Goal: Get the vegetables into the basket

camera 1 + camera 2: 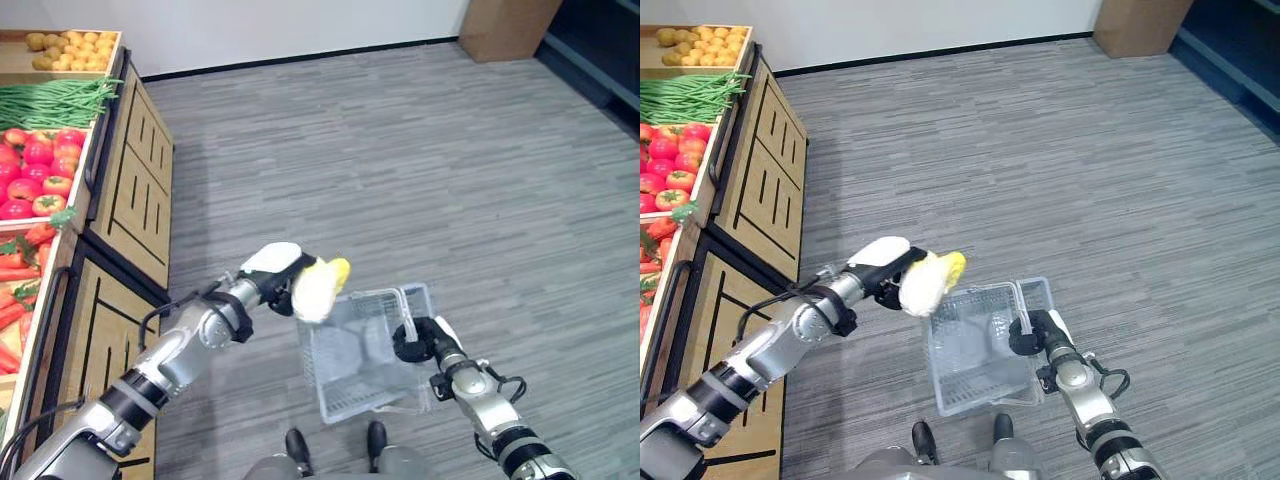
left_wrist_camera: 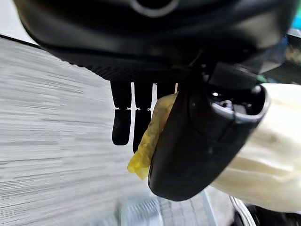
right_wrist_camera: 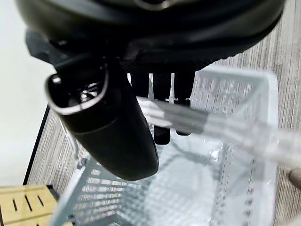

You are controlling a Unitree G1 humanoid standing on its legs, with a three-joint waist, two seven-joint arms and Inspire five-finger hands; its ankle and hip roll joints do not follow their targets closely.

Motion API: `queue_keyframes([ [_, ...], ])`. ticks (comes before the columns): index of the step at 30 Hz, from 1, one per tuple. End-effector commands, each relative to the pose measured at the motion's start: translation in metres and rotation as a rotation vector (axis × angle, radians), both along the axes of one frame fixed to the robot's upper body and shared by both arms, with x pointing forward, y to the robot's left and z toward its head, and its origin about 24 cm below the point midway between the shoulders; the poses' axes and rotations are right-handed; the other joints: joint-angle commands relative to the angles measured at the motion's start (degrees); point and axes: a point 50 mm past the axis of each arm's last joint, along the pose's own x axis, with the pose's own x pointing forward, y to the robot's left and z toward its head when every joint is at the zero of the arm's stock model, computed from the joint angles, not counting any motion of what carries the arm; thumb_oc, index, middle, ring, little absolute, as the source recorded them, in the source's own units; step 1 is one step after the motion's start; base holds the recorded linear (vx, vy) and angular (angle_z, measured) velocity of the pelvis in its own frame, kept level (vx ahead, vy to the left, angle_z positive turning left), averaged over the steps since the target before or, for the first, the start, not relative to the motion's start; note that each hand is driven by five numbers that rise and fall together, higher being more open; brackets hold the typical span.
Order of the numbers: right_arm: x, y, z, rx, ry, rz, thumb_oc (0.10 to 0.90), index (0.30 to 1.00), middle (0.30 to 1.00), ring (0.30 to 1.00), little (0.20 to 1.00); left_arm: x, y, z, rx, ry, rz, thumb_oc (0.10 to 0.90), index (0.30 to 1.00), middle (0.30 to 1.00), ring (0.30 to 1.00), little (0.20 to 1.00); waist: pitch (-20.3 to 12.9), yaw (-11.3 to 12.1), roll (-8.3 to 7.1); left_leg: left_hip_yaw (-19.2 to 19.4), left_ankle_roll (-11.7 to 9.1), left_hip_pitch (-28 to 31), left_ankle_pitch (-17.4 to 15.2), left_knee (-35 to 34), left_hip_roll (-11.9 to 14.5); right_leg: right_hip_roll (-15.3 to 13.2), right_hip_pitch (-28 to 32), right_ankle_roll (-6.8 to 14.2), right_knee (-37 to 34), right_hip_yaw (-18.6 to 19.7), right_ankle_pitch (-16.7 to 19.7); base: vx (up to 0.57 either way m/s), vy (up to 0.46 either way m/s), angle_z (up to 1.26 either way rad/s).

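- Left hand (image 1: 272,268) grips a pale, ribbed cabbage with yellow leaf tips (image 1: 318,286) at frame centre, above the basket's rim.
- Right hand (image 1: 415,340) curls round the handle of the clear plastic mesh basket (image 1: 355,395), lower centre.

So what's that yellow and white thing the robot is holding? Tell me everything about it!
It looks like a leafy cabbage, creamy white on its body with crinkly yellow leaf tips at one end. The left hand grips it, thumb and fingers curled around it, holding it in the air over the far-left corner of the clear plastic basket. It lies tilted, yellow end pointing away from the hand. It is not in the basket yet.
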Motion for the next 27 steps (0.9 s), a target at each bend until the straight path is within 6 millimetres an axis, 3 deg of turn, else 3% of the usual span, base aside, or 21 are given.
queue_keyframes([
  [1, 0.055, 0.020, 0.071, 0.084, -0.360, 0.047, 0.400, 0.300, 0.300, 0.300, 0.300, 0.019, -0.026, 0.016, 0.003, -0.110, -0.074, 0.400, 0.300, 0.300, 0.300, 0.300, -4.38, 0.65, 0.49, -0.45, 1.15, 3.71, -10.54, 3.37, -1.04, -0.99, -1.94, 2.40, 6.28, -1.30, -7.13, 0.01, -0.036, 0.00],
  [6, 0.057, 0.033, 0.083, 0.110, -0.415, 0.083, 0.400, 0.300, 0.300, 0.300, 0.300, 0.020, -0.038, -0.018, 0.117, -0.042, -0.081, 0.400, 0.300, 0.300, 0.300, 0.300, -4.51, 0.00, 0.67, -0.26, 1.00, 3.95, -10.80, 4.12, -0.72, -0.71, -1.54, 2.05, 6.44, -1.14, -7.61, 0.01, -0.017, -0.01],
  [8, 0.057, 0.043, 0.088, 0.133, -0.437, 0.113, 0.400, 0.300, 0.300, 0.300, 0.300, 0.017, -0.045, -0.043, 0.193, 0.019, -0.088, 0.400, 0.300, 0.300, 0.300, 0.300, -4.49, -0.43, 0.63, -0.02, 0.92, 4.08, -10.86, 4.31, -0.57, -0.58, -1.42, 1.95, 6.39, -0.85, -7.66, 0.01, -0.028, -0.02],
  [9, 0.055, 0.053, 0.091, 0.164, -0.453, 0.144, 0.400, 0.300, 0.300, 0.300, 0.300, 0.013, -0.043, -0.072, 0.296, 0.091, -0.064, 0.400, 0.300, 0.300, 0.300, 0.300, -4.51, -1.12, 0.56, 0.25, 0.78, 4.41, -10.90, 4.11, -0.50, -0.43, -1.34, 1.97, 6.46, -0.64, -7.83, 0.01, -0.023, -0.03],
  [11, 0.054, 0.057, 0.093, 0.168, -0.458, 0.161, 0.400, 0.300, 0.300, 0.300, 0.300, 0.011, -0.044, -0.082, 0.325, 0.113, -0.055, 0.400, 0.300, 0.300, 0.300, 0.300, -4.51, -1.14, 0.57, 0.56, 0.72, 4.43, -10.64, 3.87, -0.46, -0.31, -1.47, 1.86, 6.28, -0.45, -7.60, 0.00, -0.013, -0.07],
  [14, 0.050, 0.073, 0.107, 0.205, -0.513, 0.251, 0.400, 0.300, 0.300, 0.300, 0.300, -0.001, -0.034, -0.124, 0.415, 0.263, 0.051, 0.400, 0.300, 0.300, 0.300, 0.300, -4.13, -1.81, 0.08, 0.94, 0.53, 4.35, -10.23, 3.42, -0.33, -0.08, -1.95, 1.72, 6.41, -0.11, -7.54, 0.00, -0.013, -0.18],
  [20, 0.036, 0.089, 0.128, 0.249, -0.584, 0.395, 0.400, 0.300, 0.300, 0.300, 0.300, 0.000, -0.036, -0.131, 0.433, 0.267, 0.090, 0.400, 0.300, 0.300, 0.300, 0.300, -3.53, -2.43, -0.34, 1.22, 0.37, 3.89, -9.75, 3.15, -0.23, 0.13, -2.77, 1.59, 6.67, 0.34, -7.28, 0.00, -0.007, -0.05],
  [27, 0.016, 0.090, 0.125, 0.220, -0.557, 0.510, 0.400, 0.300, 0.300, 0.300, 0.300, 0.011, -0.042, -0.111, 0.386, 0.173, 0.057, 0.400, 0.300, 0.300, 0.300, 0.300, -2.75, -1.93, -0.90, 1.17, 0.11, 3.26, -9.17, 2.78, -0.02, 0.29, -3.24, 1.73, 6.16, 0.25, -6.69, 0.00, -0.010, -0.02],
])
